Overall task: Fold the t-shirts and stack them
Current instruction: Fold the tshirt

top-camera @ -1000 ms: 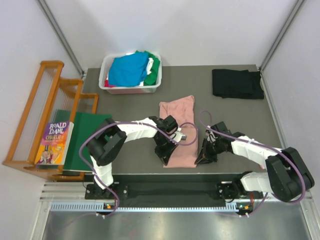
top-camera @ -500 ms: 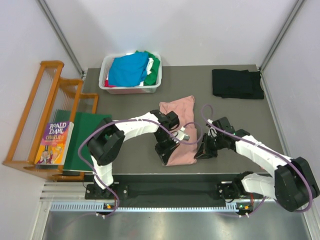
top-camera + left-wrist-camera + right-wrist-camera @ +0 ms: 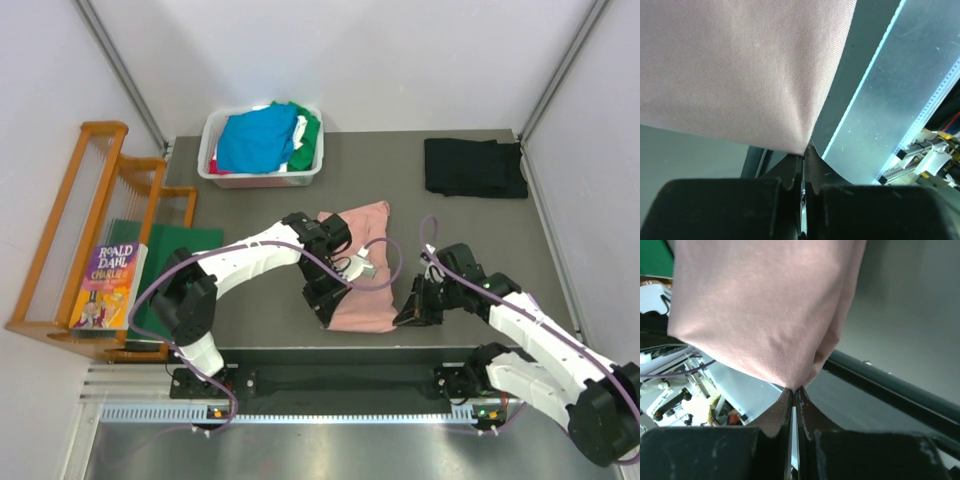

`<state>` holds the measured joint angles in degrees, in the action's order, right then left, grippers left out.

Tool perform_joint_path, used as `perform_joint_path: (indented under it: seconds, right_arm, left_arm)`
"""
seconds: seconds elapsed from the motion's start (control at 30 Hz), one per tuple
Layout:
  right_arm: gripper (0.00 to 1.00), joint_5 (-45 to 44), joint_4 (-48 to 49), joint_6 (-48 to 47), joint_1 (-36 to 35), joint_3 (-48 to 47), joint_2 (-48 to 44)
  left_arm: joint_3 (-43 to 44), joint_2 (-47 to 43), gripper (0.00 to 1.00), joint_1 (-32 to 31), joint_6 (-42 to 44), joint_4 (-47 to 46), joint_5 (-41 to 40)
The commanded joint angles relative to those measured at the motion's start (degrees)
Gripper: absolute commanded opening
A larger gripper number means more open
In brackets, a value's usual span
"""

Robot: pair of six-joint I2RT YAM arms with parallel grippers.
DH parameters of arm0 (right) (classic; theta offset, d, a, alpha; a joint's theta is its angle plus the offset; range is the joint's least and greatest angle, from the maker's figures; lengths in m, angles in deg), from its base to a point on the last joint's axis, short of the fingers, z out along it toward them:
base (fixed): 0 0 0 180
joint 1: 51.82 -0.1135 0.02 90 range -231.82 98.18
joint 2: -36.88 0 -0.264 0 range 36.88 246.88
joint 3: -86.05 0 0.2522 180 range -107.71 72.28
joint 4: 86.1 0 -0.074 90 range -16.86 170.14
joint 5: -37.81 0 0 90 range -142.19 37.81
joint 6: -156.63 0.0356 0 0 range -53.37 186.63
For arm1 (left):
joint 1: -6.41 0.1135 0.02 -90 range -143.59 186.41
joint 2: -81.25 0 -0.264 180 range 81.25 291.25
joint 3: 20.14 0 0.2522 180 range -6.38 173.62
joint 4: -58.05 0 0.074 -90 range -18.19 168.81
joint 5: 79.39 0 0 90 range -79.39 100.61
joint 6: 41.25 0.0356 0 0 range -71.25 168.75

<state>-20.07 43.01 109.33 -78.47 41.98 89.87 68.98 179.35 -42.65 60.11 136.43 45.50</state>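
Finding: the left gripper [image 3: 804, 159] is pinching the near-left corner of the dusty-pink t-shirt [image 3: 368, 228], jaws pressed together on the cloth. The right gripper [image 3: 793, 391] is pinching the near-right corner likewise. The shirt is fanning out ahead of both sets of jaws. Judgement: the paired corner grips are serving to carry the near hem evenly for a fold.

The grey table top [image 3: 480, 240] is lying beneath the jaws. A black t-shirt [image 3: 475, 167] is resting well beyond the right jaws. A bin [image 3: 212, 150] of further t-shirts [image 3: 255, 140] is standing beyond the left jaws. White walls [image 3: 400, 60] are enclosing the cell.
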Motion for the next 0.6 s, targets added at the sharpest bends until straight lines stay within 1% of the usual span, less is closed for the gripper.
perform_joint_path:
  seconds: [0.0, 0.07, 0.1, 0.17, 0.27, 0.3, 0.37, 0.4, 0.43, 0.5, 0.53, 0.57]
  right_arm:
    - [0.0, 0.2, -3.6, 1.6, -0.9, -4.7, -3.2]
    - [0.0, 0.1, -4.5, 1.2, -0.9, -7.0, -3.0]
    - [0.0, -0.4, -4.7, 0.8, -0.9, -9.8, -1.9]
    - [0.0, -0.7, -4.4, -0.2, -0.9, -12.3, 0.1]
    - [0.0, -1.4, -3.0, -1.8, -0.9, -17.1, 5.3]
    - [0.0, -1.7, -1.9, -2.3, -0.8, -19.5, 8.3]
    - [0.0, -2.1, -0.9, -3.5, -0.3, -22.2, 11.6]
    - [0.0, -2.1, -0.1, -4.0, -0.1, -25.1, 14.7]
    - [0.0, -2.3, -0.1, -4.5, 0.2, -26.7, 16.4]
    - [0.0, -2.6, 0.5, -5.7, 1.7, -31.4, 20.9]
    - [0.0, -2.6, 1.5, -6.0, 2.7, -32.6, 22.3]
    - [0.0, -2.5, 2.0, -6.4, 3.3, -34.0, 23.8]
  left_arm:
    - [1.5, -2.9, 0.0, 0.0, 2.8, 6.1, 2.5]
    - [3.6, -2.4, 0.0, 0.1, 2.8, 6.6, 1.9]
    - [4.2, -2.2, 0.0, 0.3, 2.8, 6.4, 1.1]
    - [6.4, -1.2, 0.0, 0.8, 2.6, 6.0, 0.4]
    - [10.9, 0.9, 0.0, 2.8, 2.7, 5.3, -0.8]
    - [12.4, 1.5, 0.0, 4.7, 2.8, 4.8, -1.1]
    - [18.0, 4.3, 0.0, 6.9, 3.3, 4.7, -2.1]
    - [20.0, 5.5, 0.0, 9.6, 3.8, 4.6, -2.5]
    - [24.4, 8.2, 0.0, 10.9, 4.0, 4.9, -2.6]
    - [29.3, 11.3, 0.0, 14.8, 4.6, 5.4, -3.9]
    - [34.2, 14.7, 0.0, 15.9, 4.6, 6.0, -4.0]
    - [36.8, 16.6, 0.0, 17.1, 4.5, 6.3, -4.6]
